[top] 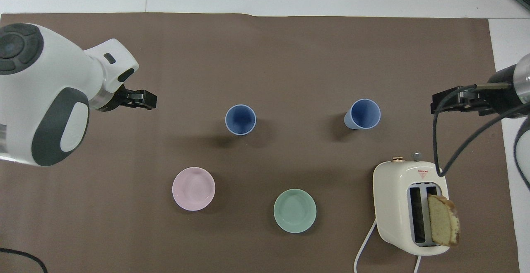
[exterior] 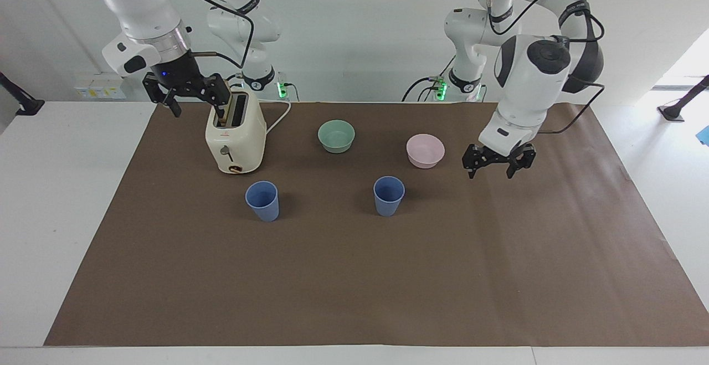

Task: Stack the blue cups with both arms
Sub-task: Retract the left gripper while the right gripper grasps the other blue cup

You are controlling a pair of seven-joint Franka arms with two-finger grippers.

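While both blue cups (exterior: 389, 195) (exterior: 262, 200) stand empty, the toaster (exterior: 235, 132) holds bread (top: 443, 220).

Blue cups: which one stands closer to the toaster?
The blue cup toward the right arm's end, just off the toaster; the other cup stands mid-table near the pink bowl.

On the brown mat stood two matte blue tapered plastic cups (exterior: 262, 200) (exterior: 388, 195), two shallow round bowls, one green (exterior: 336, 135) and one pink (exterior: 425, 150), and one cream toaster (exterior: 235, 132).

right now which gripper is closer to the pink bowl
Left. The left gripper hangs open over bare mat just beside the pink bowl, toward the left arm's end. The right gripper is up by the toaster at the right arm's end.
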